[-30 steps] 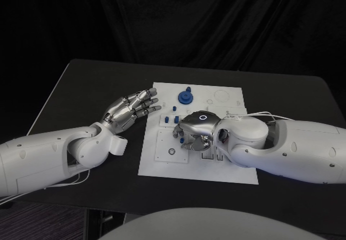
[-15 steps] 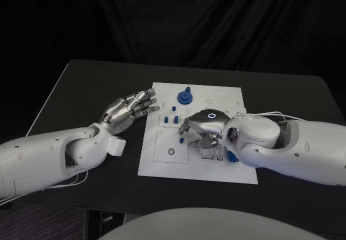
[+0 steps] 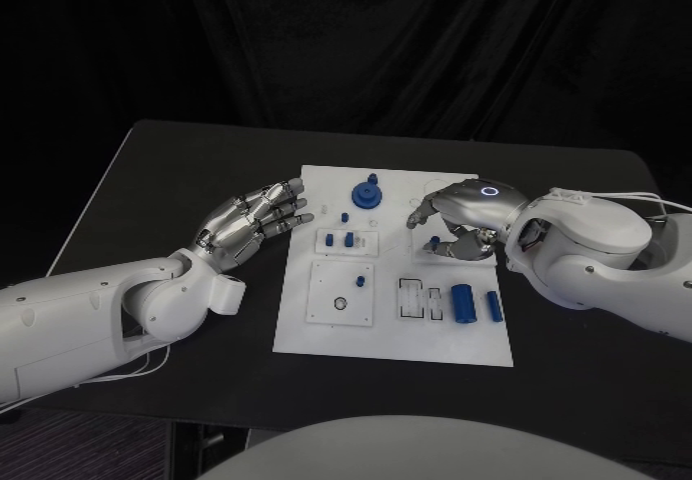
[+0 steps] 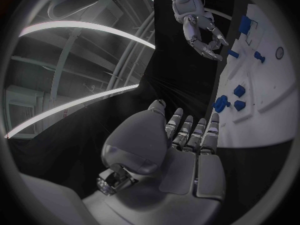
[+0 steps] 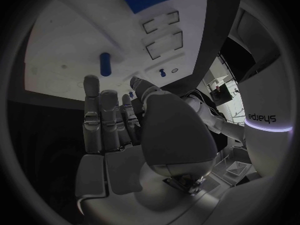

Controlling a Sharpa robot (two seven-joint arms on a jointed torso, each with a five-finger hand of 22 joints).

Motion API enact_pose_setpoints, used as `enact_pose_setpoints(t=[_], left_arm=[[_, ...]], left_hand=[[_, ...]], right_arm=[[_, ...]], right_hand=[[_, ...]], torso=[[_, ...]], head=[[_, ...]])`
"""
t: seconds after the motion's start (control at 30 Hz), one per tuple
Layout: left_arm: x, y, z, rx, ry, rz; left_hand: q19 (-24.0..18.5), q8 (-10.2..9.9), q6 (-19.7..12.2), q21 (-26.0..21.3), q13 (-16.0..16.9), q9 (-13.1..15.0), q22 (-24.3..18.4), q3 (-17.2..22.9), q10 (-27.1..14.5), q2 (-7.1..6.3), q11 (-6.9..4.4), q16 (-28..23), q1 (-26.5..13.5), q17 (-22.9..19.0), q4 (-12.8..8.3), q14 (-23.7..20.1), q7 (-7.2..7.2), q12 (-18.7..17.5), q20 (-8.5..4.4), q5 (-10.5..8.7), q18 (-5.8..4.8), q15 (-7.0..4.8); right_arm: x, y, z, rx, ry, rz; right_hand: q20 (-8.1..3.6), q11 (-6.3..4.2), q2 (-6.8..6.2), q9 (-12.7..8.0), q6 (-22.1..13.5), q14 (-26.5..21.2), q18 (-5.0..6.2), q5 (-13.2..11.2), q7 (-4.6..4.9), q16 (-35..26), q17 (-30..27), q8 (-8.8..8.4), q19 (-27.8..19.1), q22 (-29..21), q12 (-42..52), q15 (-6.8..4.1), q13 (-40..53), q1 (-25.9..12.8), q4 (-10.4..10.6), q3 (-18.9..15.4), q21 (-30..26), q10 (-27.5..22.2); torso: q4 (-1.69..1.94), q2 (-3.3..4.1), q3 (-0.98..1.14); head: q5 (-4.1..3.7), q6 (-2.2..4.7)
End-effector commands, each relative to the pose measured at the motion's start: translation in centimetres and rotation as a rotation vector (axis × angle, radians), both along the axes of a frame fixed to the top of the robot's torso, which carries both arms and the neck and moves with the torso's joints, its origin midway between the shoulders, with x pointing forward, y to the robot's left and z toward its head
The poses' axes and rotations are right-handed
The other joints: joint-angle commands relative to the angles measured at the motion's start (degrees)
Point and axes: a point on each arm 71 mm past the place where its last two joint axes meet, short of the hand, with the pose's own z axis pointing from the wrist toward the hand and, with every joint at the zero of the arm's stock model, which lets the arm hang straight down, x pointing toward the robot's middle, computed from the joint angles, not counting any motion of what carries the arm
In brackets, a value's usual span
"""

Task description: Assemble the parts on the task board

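Since a second ago, the right hand point(image 3: 450, 225) has moved back and to the right over the white board point(image 3: 325, 330), leaving two blue pegs point(image 3: 463, 303) lying near its right edge. They lie just toward the robot from that hand, long sides running front to back. Its fingers point(image 3: 421, 212) are curled and seem to hold nothing. The left hand point(image 3: 260, 222) hovers open beside the board's left edge, over bare worktop point(image 3: 188, 180).

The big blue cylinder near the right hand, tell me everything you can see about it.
The big blue cylinder is a smooth, solid-looking, plastic-like piece lying on its side on the white task board, near the board's right edge. Its long axis runs toward and away from the robot. A slimmer blue peg lies parallel just to its right, apart from it. White slotted recesses sit to its left. The right hand hovers farther back, not touching it.
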Motion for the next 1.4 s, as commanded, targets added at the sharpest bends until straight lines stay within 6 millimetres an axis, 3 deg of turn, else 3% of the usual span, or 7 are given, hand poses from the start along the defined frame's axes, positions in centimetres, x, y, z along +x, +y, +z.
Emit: enact_pose_setpoints(t=[0.03, 0.07, 0.23, 0.47, 0.63, 0.8, 1.4], left_arm=[[-0.1, -0.2, 0.1, -0.013, -0.010, 0.004], [-0.2, -0.2, 0.1, -0.014, -0.010, 0.003], [-0.1, -0.3, 0.1, -0.016, -0.009, 0.000], [-0.1, -0.2, 0.1, -0.015, -0.010, 0.002], [-0.1, -0.3, 0.1, -0.017, -0.009, -0.002], [-0.1, -0.3, 0.0, -0.016, -0.008, -0.003], [-0.2, -0.3, -0.3, -0.020, -0.001, -0.008]], left_hand=[[0.27, 0.11, -0.02, 0.08, -0.01, 0.02, -0.11, -0.08, -0.18, -0.08, -0.05, 0.22, 0.44, 0.05, -0.32, 0.07, -0.05, -0.18, 0.01, 0.32, -0.68, 0.20], [0.29, 0.10, -0.09, 0.08, 0.00, 0.01, -0.11, -0.09, -0.16, -0.09, 0.00, 0.23, 0.40, 0.05, -0.30, 0.07, -0.13, -0.15, 0.01, 0.31, -0.69, 0.19], [0.24, 0.11, -0.01, 0.06, 0.00, 0.02, -0.20, -0.10, -0.15, -0.09, 0.01, 0.26, 0.39, 0.06, -0.30, 0.10, -0.14, -0.14, 0.01, 0.32, -0.70, 0.19], [0.28, 0.11, -0.03, 0.07, -0.01, 0.02, -0.17, -0.09, -0.17, -0.08, 0.01, 0.27, 0.36, 0.06, -0.28, 0.10, -0.11, -0.16, 0.01, 0.33, -0.70, 0.20], [0.31, 0.11, -0.04, 0.07, -0.01, 0.02, -0.14, -0.08, -0.18, -0.06, 0.00, 0.28, 0.35, 0.06, -0.28, 0.11, -0.10, -0.18, 0.01, 0.34, -0.71, 0.21], [0.31, 0.11, -0.06, 0.07, -0.01, 0.01, -0.15, -0.06, -0.19, -0.05, 0.00, 0.28, 0.36, 0.06, -0.29, 0.10, -0.09, -0.20, 0.01, 0.35, -0.72, 0.22], [0.33, 0.07, -0.28, 0.04, -0.04, -0.03, -0.29, 0.19, -0.32, 0.06, 0.04, 0.27, 0.55, 0.05, -0.54, 0.03, 0.09, -0.34, 0.03, 0.55, -0.78, 0.31]], right_arm=[[0.6, -1.7, 0.0, 0.004, 0.000, -0.064], [0.7, -2.0, -0.1, 0.004, 0.000, -0.072], [0.8, -3.4, -0.6, 0.007, 0.002, -0.103], [0.9, -4.0, -1.6, -0.002, 0.020, -0.122], [1.2, -3.9, -2.3, -0.006, 0.028, -0.122], [1.4, -3.7, -2.6, 0.001, 0.027, -0.115], [1.7, -2.3, -3.6, 0.008, 0.033, -0.082]], right_hand=[[0.03, -0.16, 0.11, -0.97, 0.74, 0.77, -0.38, -0.72, 1.11, 0.13, 0.16, -0.59, 0.87, 2.32, -1.18, 0.09, -1.01, -0.49, 0.69, 0.01, 0.85, 1.31], [0.01, -0.35, 0.13, -1.53, 1.65, 1.21, -0.46, -0.96, 2.08, 0.30, 0.37, -0.48, 1.35, 2.47, -1.75, 0.00, -1.58, -0.52, 0.97, -0.01, 1.35, 2.58], [-0.44, -0.92, -0.25, -3.43, 3.21, 2.09, -0.61, -2.70, 2.86, 0.34, 0.58, -0.79, 2.36, 2.70, -4.54, -0.51, -3.52, -0.82, 2.11, -0.42, 1.97, 5.81], [-0.23, -0.72, -0.40, -4.61, 3.37, 2.13, -0.71, -4.22, 2.58, 0.06, 0.42, -1.24, 2.48, 2.64, -6.07, -0.06, -4.37, -0.83, 2.88, -0.99, 1.31, 7.25], [-0.14, -0.72, -0.24, -5.01, 3.67, 2.12, -0.68, -3.86, 2.18, -0.01, 0.40, -1.28, 2.57, 2.68, -6.36, -0.06, -4.55, -0.19, 2.75, -0.85, 1.19, 8.14], [-0.20, -0.99, -0.21, -5.33, 4.46, 2.44, -0.67, -3.86, 2.24, 0.25, 0.74, -1.05, 2.86, 2.78, -6.33, -0.20, -4.61, 0.08, 2.88, -0.85, 1.39, 9.81], [-0.44, -1.54, -0.35, -5.94, 6.27, 3.43, -0.90, -3.22, 2.58, 0.75, 1.42, -0.58, 3.98, 3.17, -6.21, -0.39, -4.71, 0.98, 3.35, 0.07, 2.63, 15.40]], torso=[[0.12, 0.05, -0.12], [0.09, 0.04, -0.10], [-0.09, 0.16, -0.01], [0.14, 0.08, 0.00], [0.13, 0.01, 0.19], [-0.10, -0.05, 0.05], [0.05, -0.01, 0.01]], head=[[-0.20, -0.01], [-0.09, -0.01], [0.12, -0.01], [-0.47, -0.01], [-0.66, -0.01], [-0.68, -0.01], [-1.06, -0.01]])
